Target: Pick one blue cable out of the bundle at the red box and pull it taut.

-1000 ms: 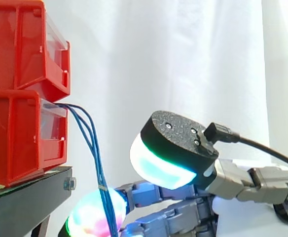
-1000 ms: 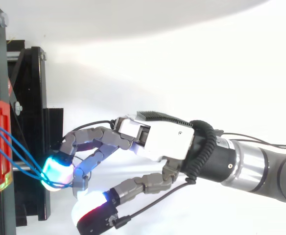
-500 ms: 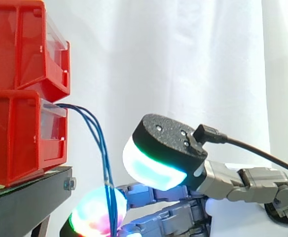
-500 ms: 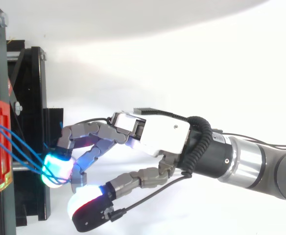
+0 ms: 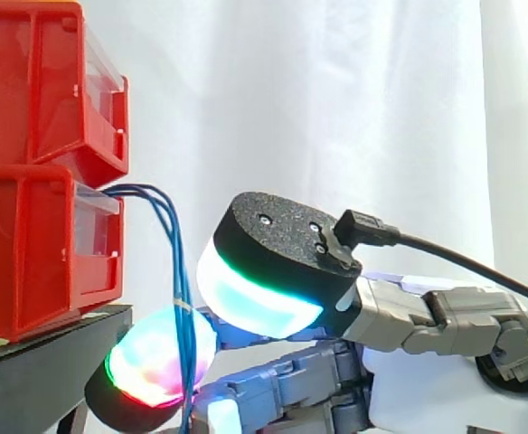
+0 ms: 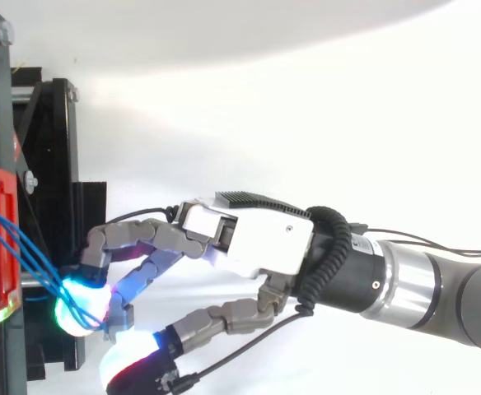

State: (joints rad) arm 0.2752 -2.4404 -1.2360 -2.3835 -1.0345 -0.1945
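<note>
Blue cables (image 5: 177,262) droop from the lower red bin (image 5: 29,253). The hand (image 6: 261,243) curls its fingers, its glowing pads (image 5: 151,362) still apart beside them.

Two boxes sit one on top of the other, at the left in the side view. The top box (image 5: 38,90) rests on the bottom box (image 5: 29,258). The bottom box sits on a stand (image 5: 38,371). Cables (image 5: 175,262) come out of the front of the bottom box and hang down just beside it. The hand (image 6: 261,243) is to the right of the boxes, low down, and reaches the cables next to the stand. A curtain (image 5: 336,90) hangs behind it all.
</note>
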